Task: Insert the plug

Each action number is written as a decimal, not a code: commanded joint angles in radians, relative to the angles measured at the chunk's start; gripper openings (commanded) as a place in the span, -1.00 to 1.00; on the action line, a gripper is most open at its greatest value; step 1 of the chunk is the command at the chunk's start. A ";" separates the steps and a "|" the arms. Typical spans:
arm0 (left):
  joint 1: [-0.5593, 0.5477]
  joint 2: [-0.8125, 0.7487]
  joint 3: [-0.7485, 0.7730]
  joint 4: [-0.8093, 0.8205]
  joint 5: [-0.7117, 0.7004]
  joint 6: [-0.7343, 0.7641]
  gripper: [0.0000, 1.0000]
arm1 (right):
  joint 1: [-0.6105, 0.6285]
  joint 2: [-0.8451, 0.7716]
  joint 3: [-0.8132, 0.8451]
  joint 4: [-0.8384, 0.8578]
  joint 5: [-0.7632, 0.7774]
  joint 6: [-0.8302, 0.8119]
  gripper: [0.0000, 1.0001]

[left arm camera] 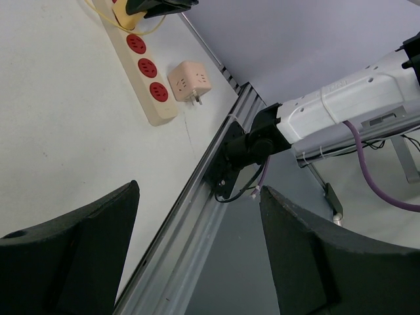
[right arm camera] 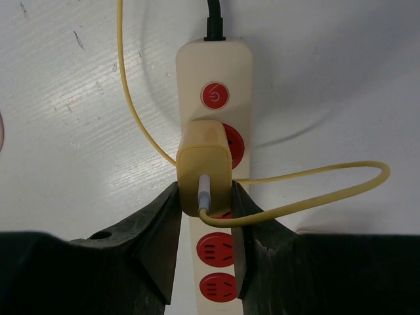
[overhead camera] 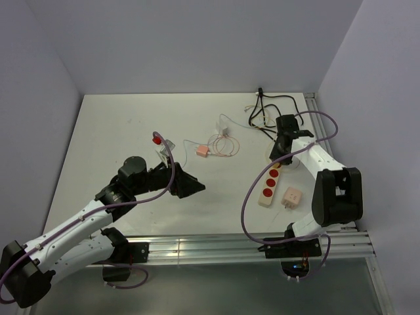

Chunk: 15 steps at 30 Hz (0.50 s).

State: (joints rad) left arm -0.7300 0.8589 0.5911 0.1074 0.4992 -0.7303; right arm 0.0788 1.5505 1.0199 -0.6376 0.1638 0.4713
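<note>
**Plug held at the socket, about to be let go**

Toward the near edge, left of the middle, the left claw [overhead camera: 187, 184] hovers above the surface [overhead camera: 118, 131] with its jaws wide and nothing between them. It takes no part in this step.

Near the right edge, a small cube adapter [overhead camera: 291, 197] lies just beside the near end of the power strip [overhead camera: 270, 180], which runs away toward the far right corner. At the far end of the strip, the right claw [right arm camera: 205, 191] is closed tightly on the yellow plug [right arm camera: 205, 154].

The plug sits over the first red socket [right arm camera: 237, 141], next to the round switch [right arm camera: 214, 96]. A part of the socket shows at its right side, so the plug seems a little off, or not fully seated. The pins are hidden.

I judge that the insertion itself is in hand. The next move calls for the right claw to open and let go of the plug. Nothing holds the strip, so it may slide.
</note>
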 commanded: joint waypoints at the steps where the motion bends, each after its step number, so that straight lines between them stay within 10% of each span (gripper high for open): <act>1: -0.003 -0.012 0.042 0.034 0.012 -0.012 0.60 | -0.001 0.108 -0.080 -0.040 0.019 -0.002 -1.00; 6: -0.002 0.003 0.050 0.028 0.022 -0.024 0.59 | 0.007 0.039 -0.026 -0.057 0.039 -0.007 -1.00; 10: -0.002 -0.017 0.053 0.014 0.003 -0.034 0.60 | 0.018 -0.053 0.011 -0.036 0.017 -0.017 0.11; 15: -0.003 -0.027 0.087 -0.044 -0.030 -0.029 0.60 | 0.044 -0.118 0.157 -0.135 -0.042 -0.003 0.58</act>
State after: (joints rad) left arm -0.7300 0.8566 0.6132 0.0780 0.4904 -0.7536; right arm 0.1013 1.5089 1.0740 -0.7185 0.1551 0.4637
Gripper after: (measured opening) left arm 0.798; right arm 0.777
